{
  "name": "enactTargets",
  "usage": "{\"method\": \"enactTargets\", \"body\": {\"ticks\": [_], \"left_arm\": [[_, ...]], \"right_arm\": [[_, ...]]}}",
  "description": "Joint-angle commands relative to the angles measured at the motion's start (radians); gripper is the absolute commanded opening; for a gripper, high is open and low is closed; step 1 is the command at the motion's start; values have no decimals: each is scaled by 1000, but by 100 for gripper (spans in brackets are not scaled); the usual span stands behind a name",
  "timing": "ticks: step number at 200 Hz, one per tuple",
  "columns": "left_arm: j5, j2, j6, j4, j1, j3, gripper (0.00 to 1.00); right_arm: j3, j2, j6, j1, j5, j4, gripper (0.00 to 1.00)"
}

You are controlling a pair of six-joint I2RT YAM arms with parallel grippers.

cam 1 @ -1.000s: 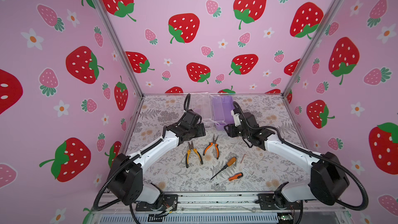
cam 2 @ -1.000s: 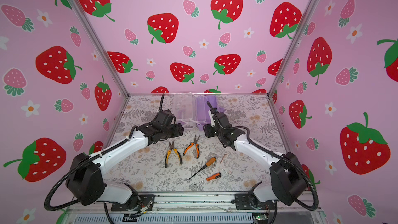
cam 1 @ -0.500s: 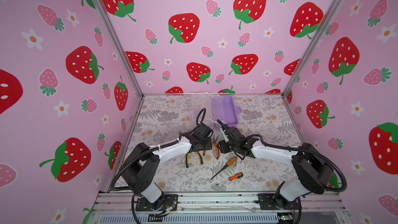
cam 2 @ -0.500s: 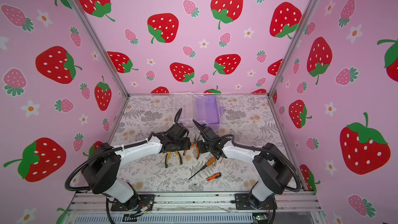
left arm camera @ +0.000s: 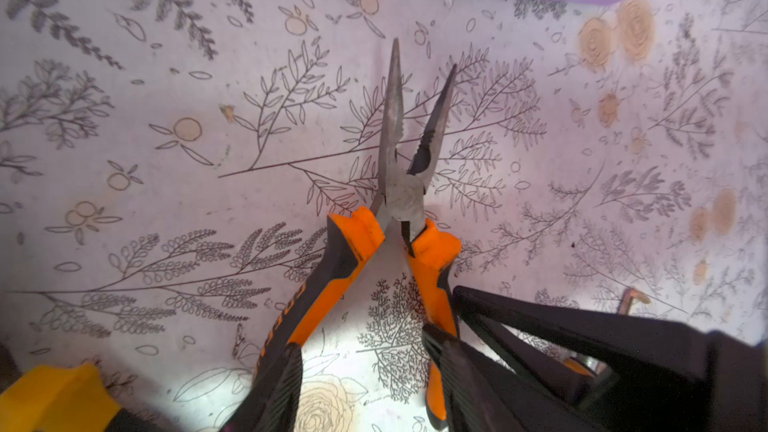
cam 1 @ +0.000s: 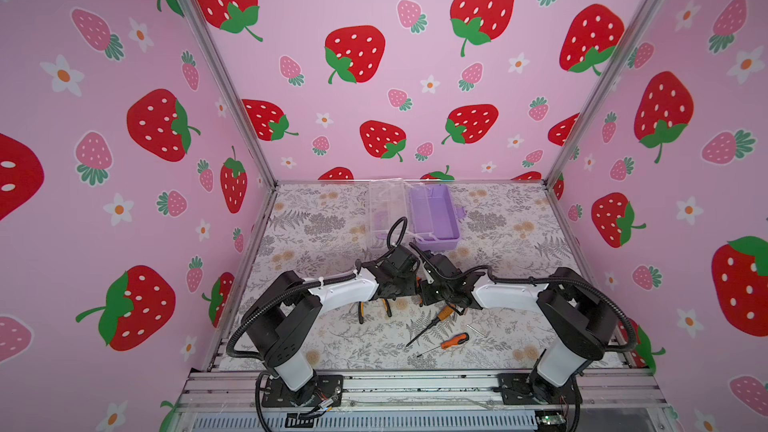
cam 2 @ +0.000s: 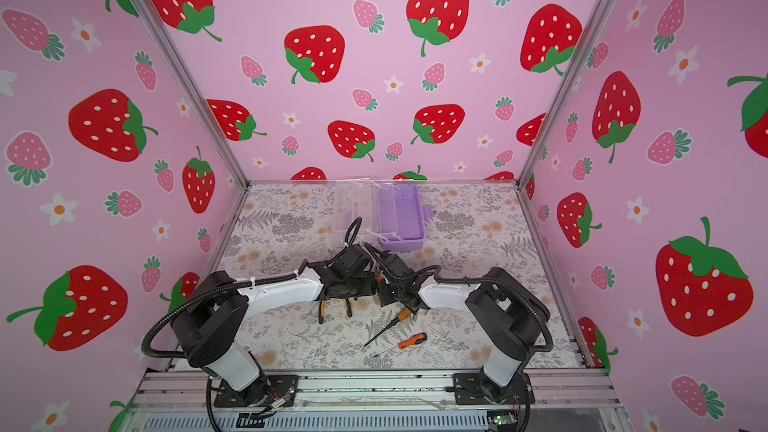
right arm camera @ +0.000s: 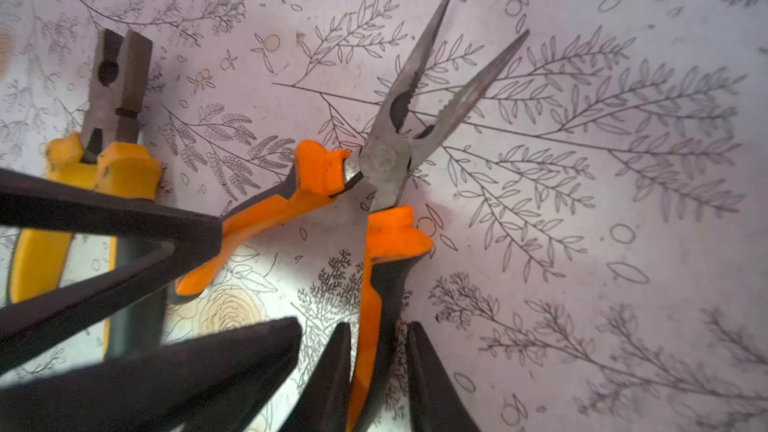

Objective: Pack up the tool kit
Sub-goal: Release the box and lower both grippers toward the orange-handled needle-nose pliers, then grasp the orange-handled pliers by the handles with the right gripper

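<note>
Two hands crowded the needle-nose pliers (right arm camera: 390,160), lying on the desk (right arm camera: 623,201) before the open lilac box (cam 1: 438,244). The right hand (right arm camera: 378,326) pinched one handle; the left hand (left arm camera: 359,340) straddled both, grip unclear. The pliers looked stiff, hinged and weighty; the rubbery handles near the pivot seemed the best hold.

You have almost no room at the needle-nose pliers (left arm camera: 401,197). The left gripper (left arm camera: 361,342) straddles both handles, the right gripper (right arm camera: 378,326) hugs one handle, and their fingers crowd against each other. The yellow-handled pliers (right arm camera: 114,89) lie just beside them and close off that side. Beyond the plier tips the floral mat (cam 1: 332,222) is open up to the lilac box (cam 1: 432,218) — its clear lid (cam 1: 386,209) lies folded back beside it, so you can reach the tray from above. Nearer you, the long screwdriver (cam 1: 440,317), the short screwdriver (cam 1: 455,340) and the metal bits (cam 1: 478,330) clutter the mat by the right arm.
</note>
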Motion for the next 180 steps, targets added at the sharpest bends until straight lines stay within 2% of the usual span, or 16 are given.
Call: {"method": "enactTargets", "body": {"ticks": [1, 31, 52, 105, 132, 135, 140, 161, 164, 180], "left_arm": [[10, -32, -26, 25, 0, -3, 57], [3, -92, -49, 39, 0, -31, 57], [-36, -160, -57, 23, 0, -61, 57], [-169, -326, -77, -55, 21, -122, 52], [-179, -382, -102, -67, 42, -162, 47], [-179, -388, -102, -66, 41, -165, 45], [-172, -395, -97, -57, 43, -170, 34], [-114, -398, -73, -43, 49, -169, 7], [-110, -396, -75, -42, 49, -168, 0], [-73, -385, -95, -9, 50, -177, 0]], "right_arm": [[15, 33, -14, 0, 111, -67, 23], [32, 58, -68, -1, 154, -84, 14], [18, 45, -90, -9, 136, -65, 6], [-44, -67, -160, -39, -28, 49, 1], [-44, -115, -187, -53, -132, 69, 0], [-43, -119, -187, -54, -141, 70, 0], [-43, -125, -189, -54, -154, 73, 0], [-41, -141, -182, -58, -232, 101, 0], [-41, -142, -180, -59, -247, 105, 0], [-35, -140, -161, -59, -323, 131, 0]]}}
